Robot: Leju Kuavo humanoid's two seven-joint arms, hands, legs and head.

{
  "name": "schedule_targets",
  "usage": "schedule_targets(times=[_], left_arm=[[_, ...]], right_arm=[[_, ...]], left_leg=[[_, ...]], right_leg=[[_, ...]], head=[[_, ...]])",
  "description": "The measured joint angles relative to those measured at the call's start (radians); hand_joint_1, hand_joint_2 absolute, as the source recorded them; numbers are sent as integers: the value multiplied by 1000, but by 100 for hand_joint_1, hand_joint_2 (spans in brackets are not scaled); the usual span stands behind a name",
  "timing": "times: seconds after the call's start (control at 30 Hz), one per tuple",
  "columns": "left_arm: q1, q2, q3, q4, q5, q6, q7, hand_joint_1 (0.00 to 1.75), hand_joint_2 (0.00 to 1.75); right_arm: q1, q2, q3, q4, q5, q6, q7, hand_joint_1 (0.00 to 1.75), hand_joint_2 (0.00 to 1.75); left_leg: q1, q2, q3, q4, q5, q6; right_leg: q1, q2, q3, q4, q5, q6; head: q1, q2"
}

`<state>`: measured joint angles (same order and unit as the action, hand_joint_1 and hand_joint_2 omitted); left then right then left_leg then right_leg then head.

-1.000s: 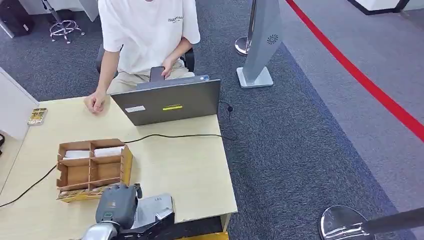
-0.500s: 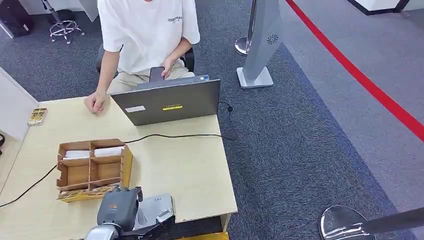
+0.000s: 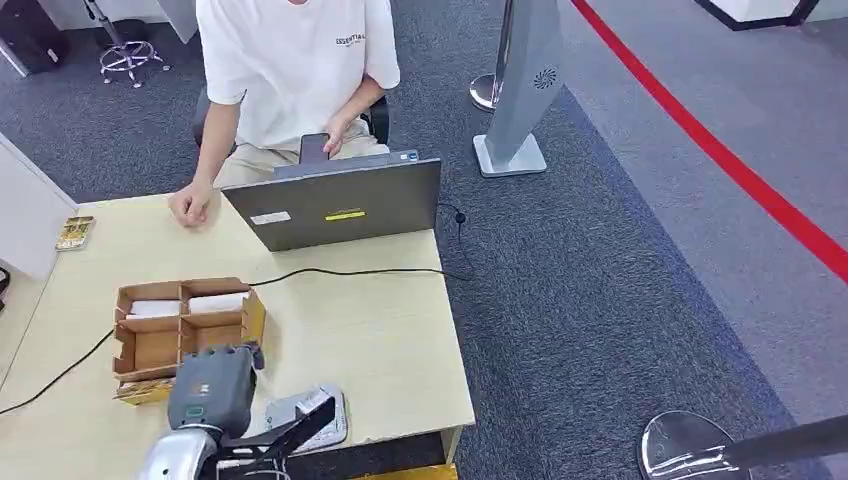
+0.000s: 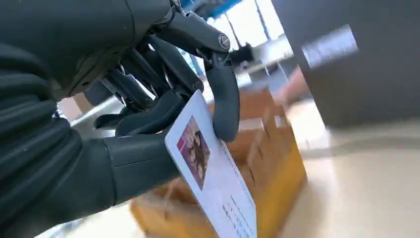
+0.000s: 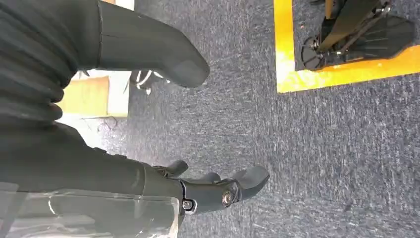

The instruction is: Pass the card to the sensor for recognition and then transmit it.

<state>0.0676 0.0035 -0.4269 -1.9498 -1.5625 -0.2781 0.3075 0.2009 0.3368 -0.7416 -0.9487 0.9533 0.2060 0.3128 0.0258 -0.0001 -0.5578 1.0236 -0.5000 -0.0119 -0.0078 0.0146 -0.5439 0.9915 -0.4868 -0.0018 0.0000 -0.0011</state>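
Left hand: my left hand (image 4: 148, 124) is clamped on the card (image 4: 213, 173), thumb under it and dark fingers (image 4: 225, 99) pressing on its top edge; in the head view my left hand (image 3: 210, 390) sits low over the near edge of the bench (image 3: 380, 340).
Right hand: my right hand (image 5: 163, 148) hangs over the carpet with fingers apart, holding nothing.
Card: white, with a small photo and lines of print, tilted, held by the box, to the left of the grey sensor (image 3: 305, 418) that lies at the near edge of the bench.
Nearby: the cardboard divider box (image 3: 185, 325) stands just beside my left hand, toward the left edge; a laptop (image 3: 335, 205) stands at the far edge, with a person (image 3: 290, 70) seated behind it.
Step, as I judge it: lifting the card away from the sensor to hand it over; the handover is not yet done.
Risk: only one end of the card is held, so a knock against the box wall or the sensor could twist it loose.
Risk: the sensor lies so close to the near edge that pressing down could push it off.
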Motion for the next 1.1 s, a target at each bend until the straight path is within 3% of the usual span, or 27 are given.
schedule_targets(times=[0.1, 0.27, 0.53, 0.7, 0.8, 0.97, 1.1], left_arm=[[-54, 13, -8, -50, 0, -9, 5, 175, 175], [-126, 61, -39, -91, 0, 20, 77, 175, 175], [-173, 95, -59, -117, 0, 19, 88, 175, 175], [-224, 144, -90, -126, 0, 55, 164, 175, 175], [-299, 192, -95, -141, 0, 51, 198, 175, 175], [-455, 308, -95, -130, 0, 39, 250, 175, 175], [-572, 410, -91, -32, 0, 50, 255, 175, 175]], right_arm=[[3, 0, 13, -4, -3, 0, 5, 0, 175], [11, 0, 30, -10, -3, 3, 5, 0, 175], [16, 1, 42, -13, -14, 3, 8, 0, 175], [21, 2, 55, -15, -14, 5, 8, 0, 175], [25, 3, 63, -15, -8, 6, -1, 0, 175], [24, 3, 66, -11, 58, 24, -31, 0, 175], [13, 3, 44, 12, 137, 39, -77, 0, 175]], left_leg=[[0, 0, 1, 0, 0, 0], [0, 0, 0, 0, 0, 0], [-1, 0, 0, 0, 0, 0], [-1, 0, 1, 0, 0, 0], [-1, 0, 0, 0, 1, 0], [-1, 0, 1, 0, 1, 0], [-1, 1, 1, 0, 2, 0]], right_leg=[[0, 0, 1, 0, 0, 0], [0, 0, 0, 0, 0, 0], [0, 0, 0, 0, 0, 0], [0, 0, 0, 0, 0, 0], [0, 0, 0, 1, 0, 0], [0, 0, 0, 2, 0, 0], [0, 1, 0, 3, 0, 0]], head=[[0, 0], [0, 0], [0, 0], [0, 0], [0, 0], [0, 0], [-1, 0]])
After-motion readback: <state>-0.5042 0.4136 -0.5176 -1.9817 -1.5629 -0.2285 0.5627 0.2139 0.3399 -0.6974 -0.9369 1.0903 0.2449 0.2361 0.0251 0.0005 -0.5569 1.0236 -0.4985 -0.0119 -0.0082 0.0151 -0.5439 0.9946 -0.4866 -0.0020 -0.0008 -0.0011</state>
